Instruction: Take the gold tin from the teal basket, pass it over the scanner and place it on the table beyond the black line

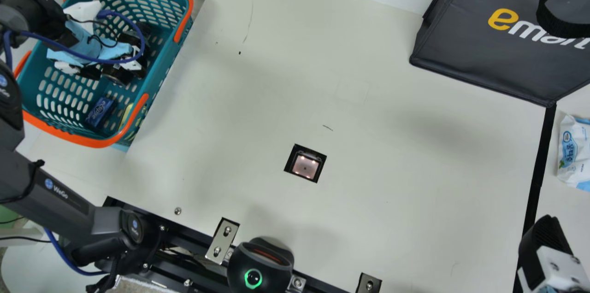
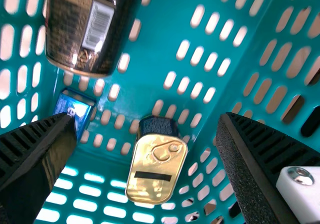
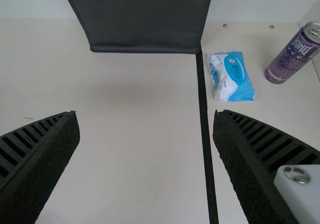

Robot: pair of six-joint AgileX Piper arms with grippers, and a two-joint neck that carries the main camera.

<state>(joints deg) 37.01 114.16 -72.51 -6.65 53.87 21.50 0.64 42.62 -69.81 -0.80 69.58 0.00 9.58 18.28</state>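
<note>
Left wrist view finds the left gripper (image 2: 147,118) over the teal plastic basket (image 1: 161,69), its black ribbed fingers spread wide and holding nothing. Below them in the basket lies the rounded gold metal tin (image 2: 156,169) with its pull ring, the object of the job. A dark cylindrical container with a barcode label (image 2: 82,28) and a small blue box (image 2: 75,108) share the basket, which sits at the far left corner of the cream counter (image 1: 392,201).

The step in hand appears to be the pick: the tin is ungripped and the scan is yet to come. The next move calls for the left gripper to go down with one finger on either side of the tin, clear of the basket's slotted wall, then close and lift straight up past the orange rim. A crooked approach could catch the wall or nudge the tin.

From there, the tin must cross the square black-framed scanner (image 1: 305,166), set nearer the counter's front edge, and travel on past the black line (image 1: 537,173) toward the right edge. A white and blue soft packet (image 3: 232,76) and a purple can (image 3: 295,53) already occupy that side, so the drop needs a free spot. The right gripper (image 3: 146,114), near the line, has its fingers wide and holds nothing.
</note>
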